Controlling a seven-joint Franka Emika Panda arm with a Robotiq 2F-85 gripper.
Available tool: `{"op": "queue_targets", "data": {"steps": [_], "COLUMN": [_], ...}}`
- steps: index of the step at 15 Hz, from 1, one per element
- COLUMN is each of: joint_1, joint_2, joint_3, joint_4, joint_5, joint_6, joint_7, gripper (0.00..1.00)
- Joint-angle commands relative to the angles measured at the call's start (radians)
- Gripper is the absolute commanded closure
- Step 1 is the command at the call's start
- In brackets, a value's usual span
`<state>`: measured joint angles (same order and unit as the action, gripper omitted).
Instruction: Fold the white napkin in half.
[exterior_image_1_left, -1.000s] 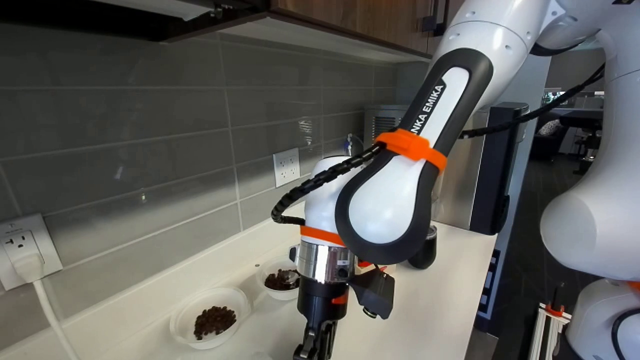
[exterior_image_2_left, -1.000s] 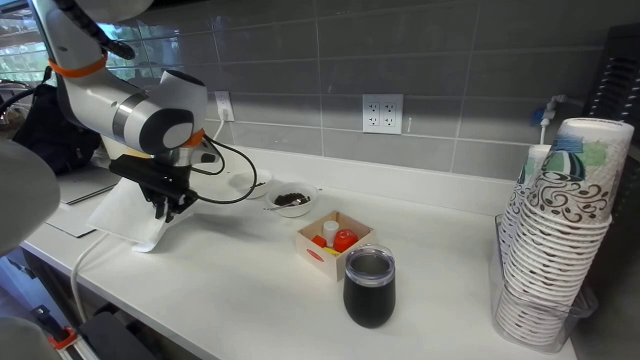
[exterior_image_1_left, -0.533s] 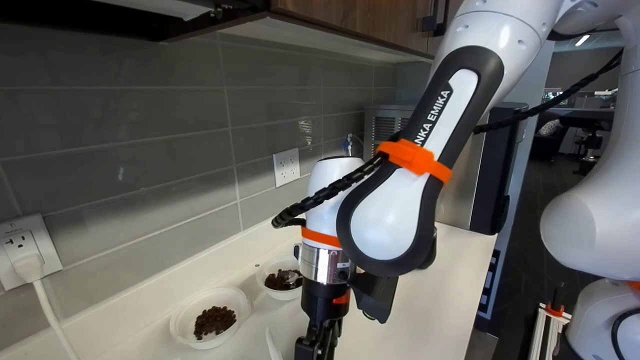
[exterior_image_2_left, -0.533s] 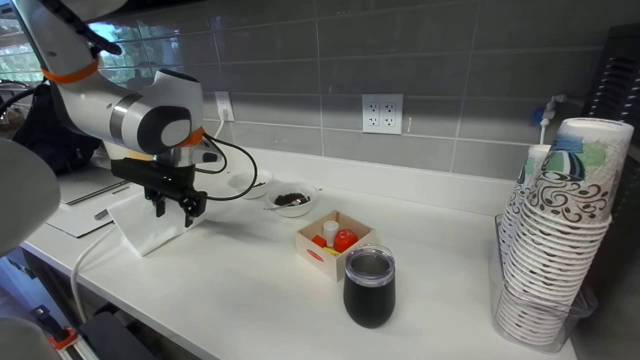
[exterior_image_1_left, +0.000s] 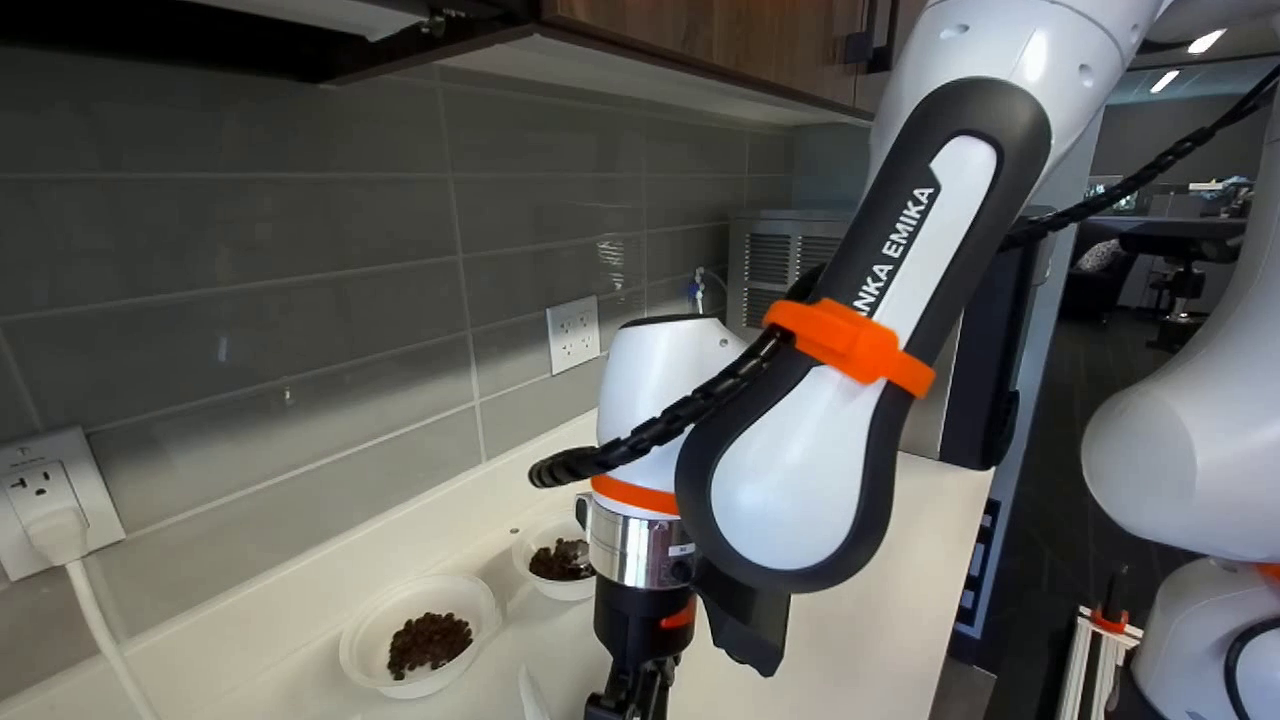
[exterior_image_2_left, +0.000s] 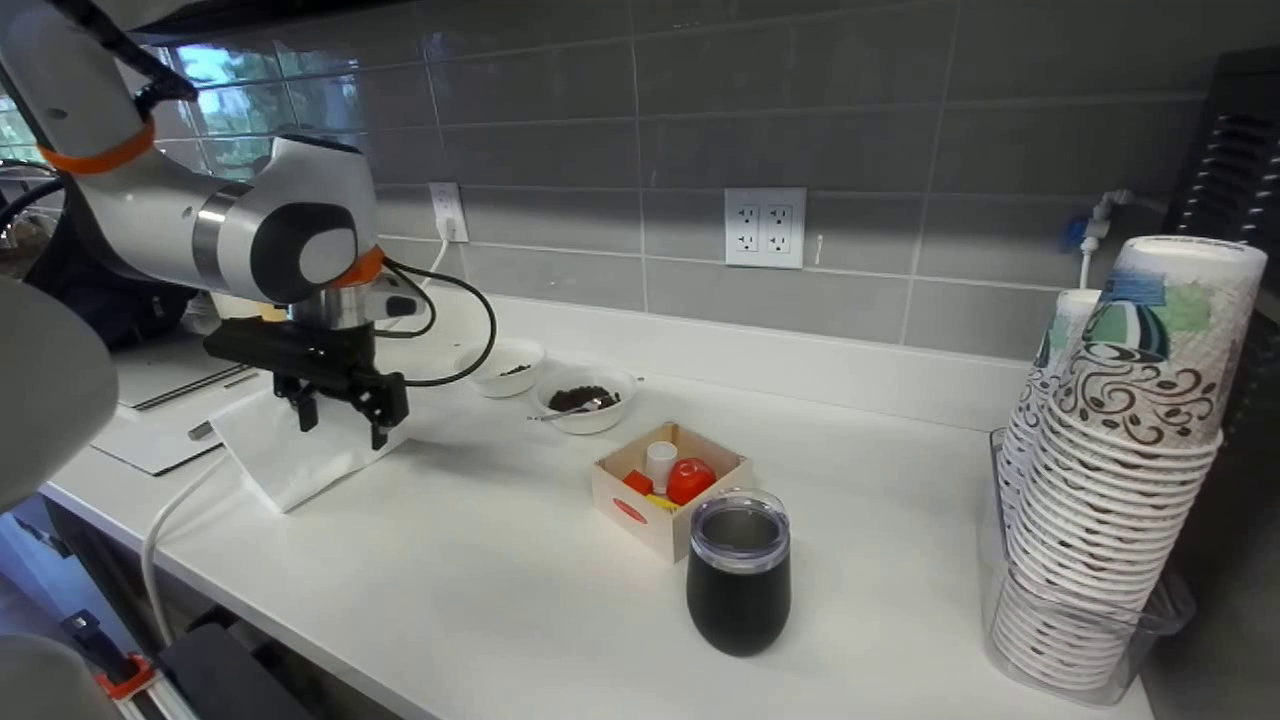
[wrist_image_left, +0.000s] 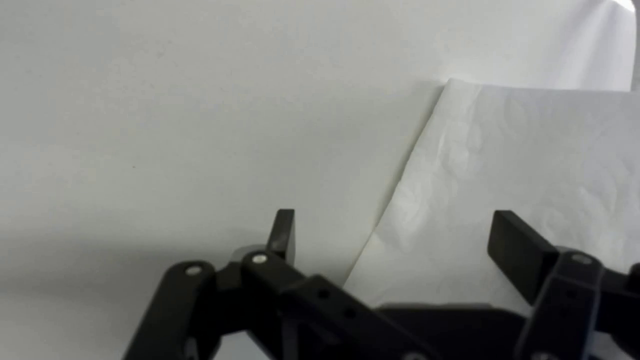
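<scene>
The white napkin (exterior_image_2_left: 290, 455) lies on the counter beneath my gripper (exterior_image_2_left: 342, 427) in an exterior view, its near edge straight and slanting. In the wrist view the wrinkled napkin (wrist_image_left: 505, 165) fills the right side, and a brighter white sheet part with a curled edge shows beyond its upper edge; I cannot tell if this is another layer of it. My gripper (wrist_image_left: 392, 220) stands wide open with nothing pinched: one finger (wrist_image_left: 520, 245) is over the napkin, the other past its edge. An exterior view shows only a thin white upturned sliver (exterior_image_1_left: 533, 695) beside the gripper.
Two white bowls with dark contents, one nearer (exterior_image_1_left: 420, 635) and one farther (exterior_image_1_left: 560, 560), stand by the wall. A wooden box (exterior_image_2_left: 670, 490), a black tumbler (exterior_image_2_left: 740, 575) and stacked paper cups (exterior_image_2_left: 1110, 480) stand farther along. A white cable (exterior_image_2_left: 165, 520) hangs over the counter edge.
The gripper has opened and let go of the napkin, which was held up and bunched and now lies flatter. The arm has shifted slightly toward the left in the view with the cups.
</scene>
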<state>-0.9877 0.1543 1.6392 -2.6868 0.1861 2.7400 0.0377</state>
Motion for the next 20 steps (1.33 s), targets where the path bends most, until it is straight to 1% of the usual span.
{"op": "queue_targets", "data": {"steps": [1, 4, 6, 7, 8, 10, 11, 12, 17, 20], "joint_1": [0.067, 0.124, 0.150, 0.325, 0.370, 0.528, 0.402, 0.426, 0.412, 0.401], "joint_2": [-0.101, -0.160, -0.198, -0.203, -0.213, -0.230, -0.223, -0.222, -0.198, -0.185], "joint_3": [0.016, 0.027, 0.033, -0.132, -0.169, -0.311, -0.180, -0.198, -0.161, -0.143], "joint_4": [0.046, 0.081, 0.096, 0.105, 0.103, 0.090, 0.081, 0.077, 0.069, 0.055], "joint_5": [-0.011, -0.015, -0.017, -0.048, -0.056, -0.073, -0.107, -0.130, -0.193, -0.215], "joint_6": [-0.058, -0.088, -0.106, -0.111, -0.109, -0.092, -0.071, -0.062, -0.034, 0.036], "joint_7": [0.040, 0.049, 0.046, 0.061, 0.053, 0.044, 0.061, 0.064, 0.071, 0.056], "gripper": [0.00, 0.00, 0.00, 0.00, 0.00, 0.00, 0.00, 0.00, 0.00, 0.00]}}
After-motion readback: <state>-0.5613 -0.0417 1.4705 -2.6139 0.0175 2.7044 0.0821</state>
